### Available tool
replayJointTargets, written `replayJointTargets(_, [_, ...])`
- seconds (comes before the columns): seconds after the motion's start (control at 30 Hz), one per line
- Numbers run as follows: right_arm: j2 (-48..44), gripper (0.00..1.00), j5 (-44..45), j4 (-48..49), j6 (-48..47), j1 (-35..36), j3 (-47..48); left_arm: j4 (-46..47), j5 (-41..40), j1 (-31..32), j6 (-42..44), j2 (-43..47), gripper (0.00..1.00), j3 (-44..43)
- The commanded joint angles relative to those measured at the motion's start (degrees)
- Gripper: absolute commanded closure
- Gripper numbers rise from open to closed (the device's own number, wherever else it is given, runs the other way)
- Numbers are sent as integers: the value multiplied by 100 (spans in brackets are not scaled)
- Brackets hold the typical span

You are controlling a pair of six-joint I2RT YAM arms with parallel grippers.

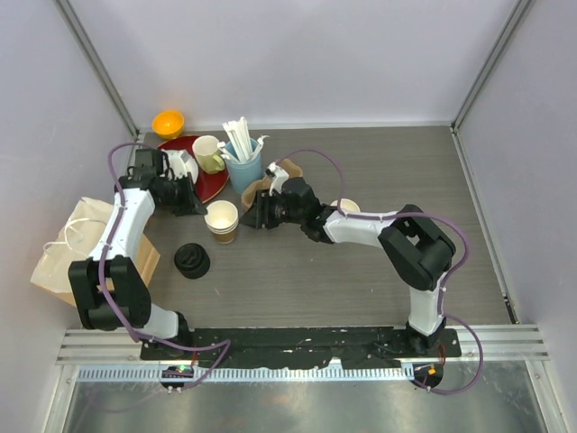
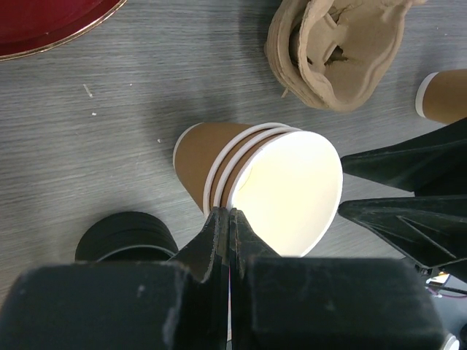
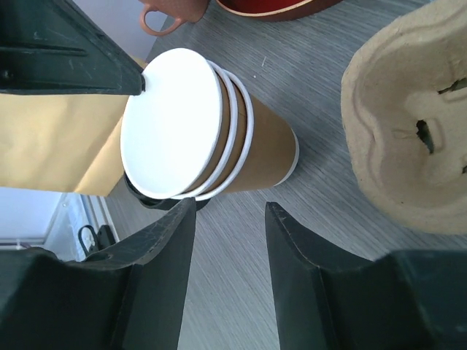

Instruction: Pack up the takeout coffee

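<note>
— Since none of the cups wears a lid, which step do you make it?

— Separating them, I'd judge. The nested stack of small brown kraft paper cups (image 1: 222,221) stands left of centre in the overhead view, mouth up, on the grey wood-grain table (image 1: 361,280). The pile of round black plastic lids (image 1: 192,261) sits just below and left of it, apart.

— And the pincers?

— The left gripper (image 2: 230,219) has its fingers pressed flat together, with the tips right at the rim of the top cup. Whether a sliver of paper wall is nipped between them, I cannot tell. The right gripper (image 3: 230,211) stands partly open with nothing in it. The stack lies just beyond its tips, in the upper left of its wrist view.

— So what next?

— Probably the right jaws go round the body of the lower cups and close gently, so the top one can be pulled free without crushing. The moulded brown pulp carrier (image 3: 408,124) lies to the right of the stack, and a single brown kraft cup (image 1: 345,207) sits further right.
</note>
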State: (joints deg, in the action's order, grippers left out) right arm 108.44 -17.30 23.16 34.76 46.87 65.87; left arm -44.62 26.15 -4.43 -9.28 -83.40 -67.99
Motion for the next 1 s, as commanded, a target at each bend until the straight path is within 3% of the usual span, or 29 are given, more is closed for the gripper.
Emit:
replayJointTargets(0.0, [124,52,-116,233,435,6,348,278,197,-49,-232,315,100,31])
replayJointTargets(0.97, [599,55,-204,339,892,-99,612,349,549,-155,-294,456,100,58])
